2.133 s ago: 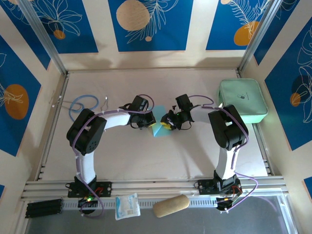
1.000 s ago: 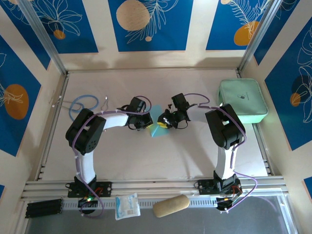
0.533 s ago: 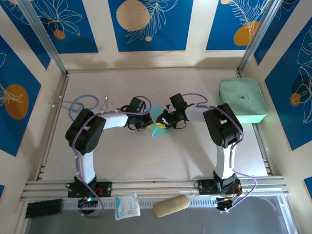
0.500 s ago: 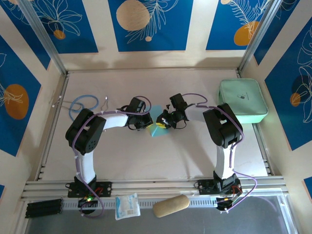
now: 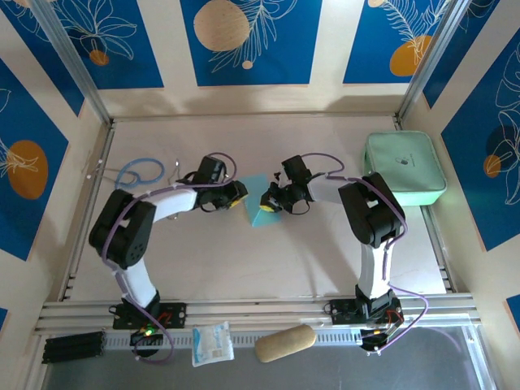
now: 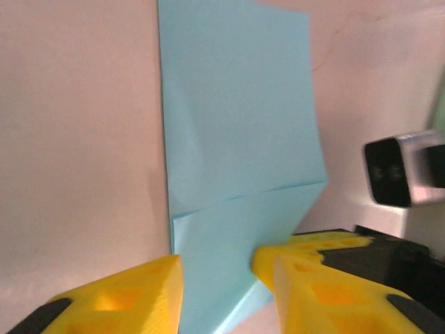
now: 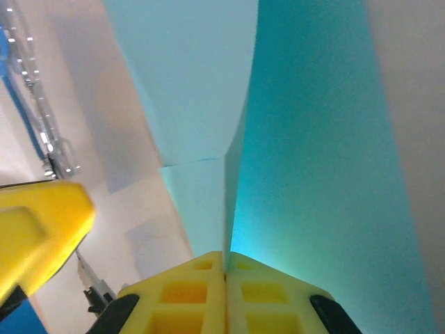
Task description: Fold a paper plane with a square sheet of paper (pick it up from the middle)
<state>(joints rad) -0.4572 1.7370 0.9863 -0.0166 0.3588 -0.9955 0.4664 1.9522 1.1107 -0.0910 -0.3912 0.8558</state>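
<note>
At the middle of the pale table (image 5: 244, 272) we find the square sheet of paper (image 5: 258, 213), light blue and already partly folded, lying between the tips of the two arms. The right gripper (image 5: 272, 201) reaches in from the right side. Its own wrist view shows the yellow jaws pressed flat together on a raised crease of the sheet (image 7: 313, 139). A darker flap stands to the right of that seam, and a paler panel spreads over the table to the left. The left gripper (image 5: 236, 197) sits just beside the sheet's left edge in the overhead view. From its wrist camera we see its yellow fingers (image 6: 125, 296) standing apart, jaws open and gripping nothing. The near end of the sheet (image 6: 236, 118) runs into the gap between them, and we cannot tell whether either pad touches the paper. In that same view a fold line crosses the sheet, with a flat panel beyond it and a narrower one nearer the fingers. A mint-green case (image 5: 404, 168) rests at the right edge of the table, well apart from the paper. A loop of blue cable (image 5: 136, 172) lies at the far left. On the rail in front of the arm bases we see a white snack packet (image 5: 212, 343) and, just beside it, a tan oblong object (image 5: 284, 343).
</note>
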